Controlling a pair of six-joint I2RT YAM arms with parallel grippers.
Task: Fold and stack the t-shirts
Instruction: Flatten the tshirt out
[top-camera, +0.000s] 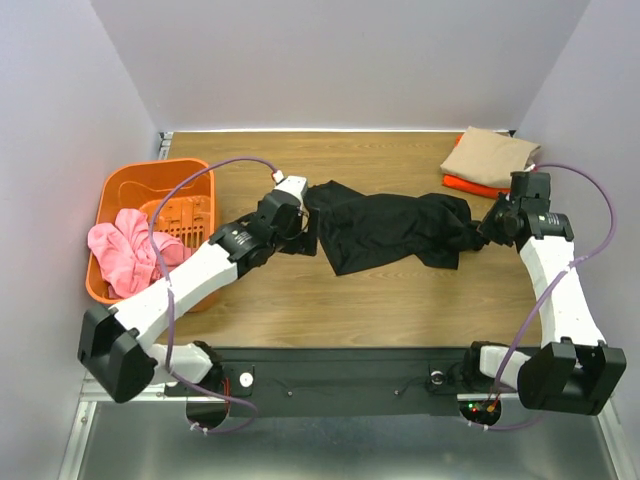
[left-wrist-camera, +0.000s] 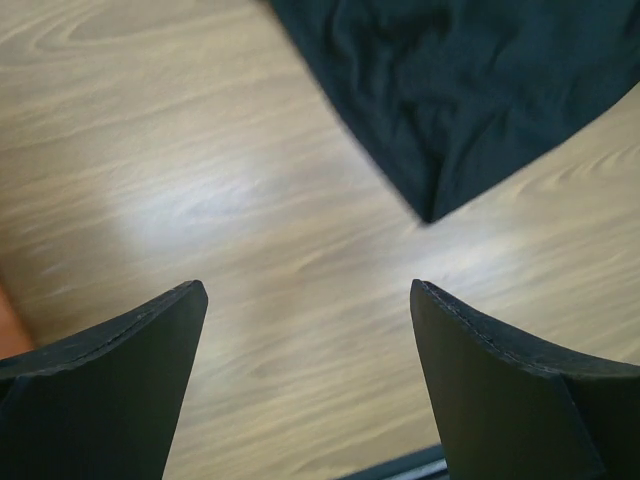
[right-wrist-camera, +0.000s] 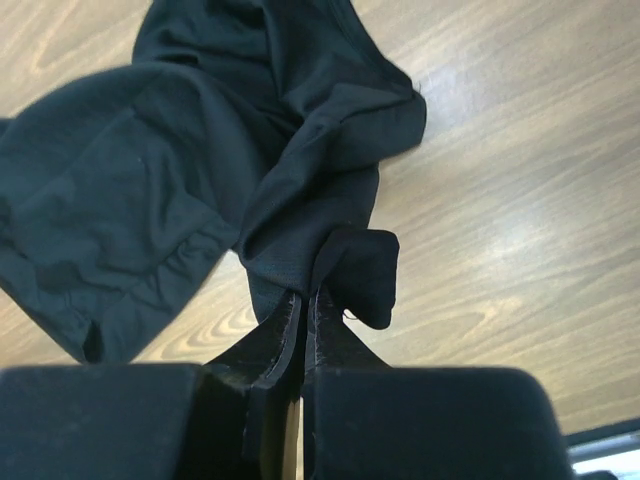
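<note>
Black t-shirt (top-camera: 390, 228) lay crumpled across the middle of the table (top-camera: 300, 290).
Right gripper (right-wrist-camera: 304, 300) pinched its right end; left gripper (left-wrist-camera: 308, 292) was spread wide over bare wood just beside it. Tan shirt (top-camera: 490, 155) sat on orange shirt (top-camera: 468, 184), far right corner.
</note>
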